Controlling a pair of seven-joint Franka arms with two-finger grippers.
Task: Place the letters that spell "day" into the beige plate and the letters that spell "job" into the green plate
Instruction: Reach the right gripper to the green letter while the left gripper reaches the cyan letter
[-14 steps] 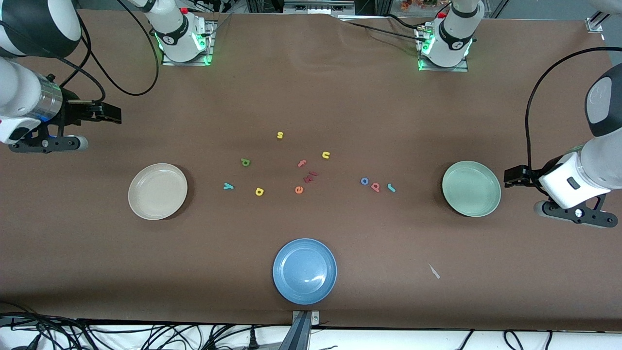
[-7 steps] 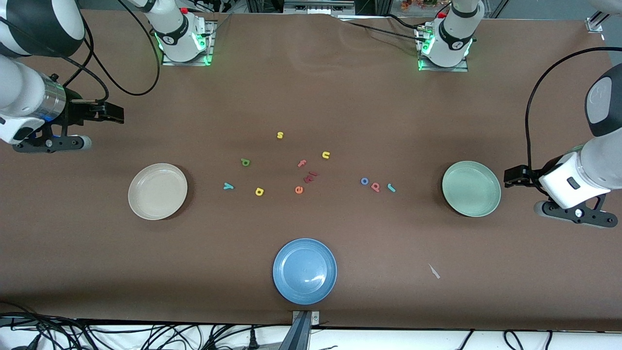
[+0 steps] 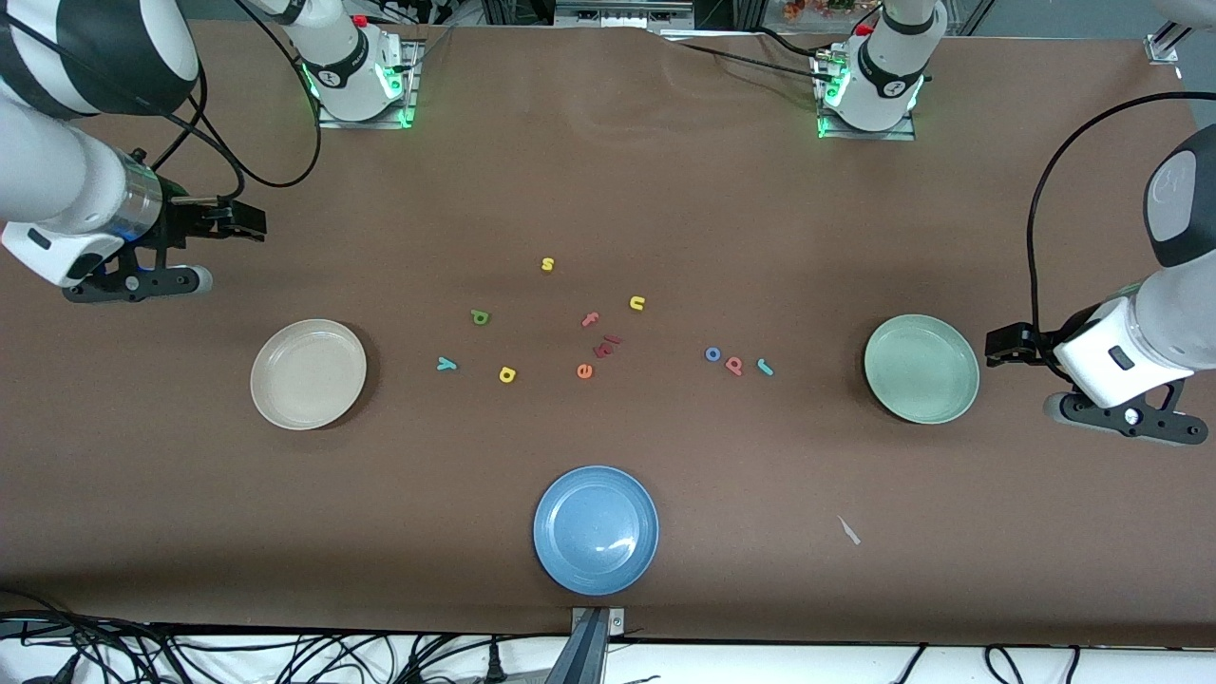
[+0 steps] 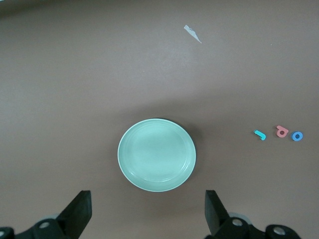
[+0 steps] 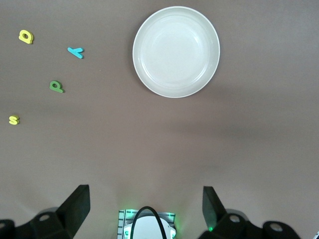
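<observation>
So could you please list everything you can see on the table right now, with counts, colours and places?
beige plate: one, cream, toward the right arm's end
green plate: one, mint, toward the left arm's end
blue plate: one, blue, nearest the front camera
d, a, y: one each, green, yellow, teal, beside the beige plate
o, b, j: one each, blue, salmon, teal, in a row beside the green plate
s, u: yellow, mid-table
f, e: pink, orange, mid-table
dark red letters: unclear count, between f and e
scrap: one, white, near the blue plate
left gripper: open, over the table beside the green plate
right gripper: open, over the table by the beige plate
</observation>
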